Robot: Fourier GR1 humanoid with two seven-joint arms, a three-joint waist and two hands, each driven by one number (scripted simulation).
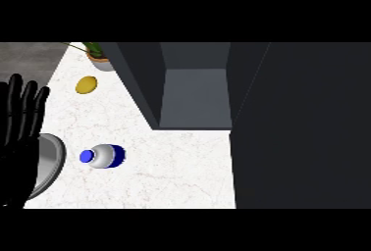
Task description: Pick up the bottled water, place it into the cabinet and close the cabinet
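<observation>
While the left hand [22, 122] rests at the left edge, fingers straight and apart, holding nothing, the bottled water [103, 156] stands on the counter [181, 166], near the open cabinet [194, 98], presumably awaiting pickup. The right hand is unseen.

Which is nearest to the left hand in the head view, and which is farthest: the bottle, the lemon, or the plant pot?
From the left hand, at the left edge, fingers up:
1. Bottle, on the counter just right of the hand.
2. Lemon, farther up the counter; close to the bottle's distance, so this order is not certain.
3. Plant pot, at the top, plainly farthest.
</observation>
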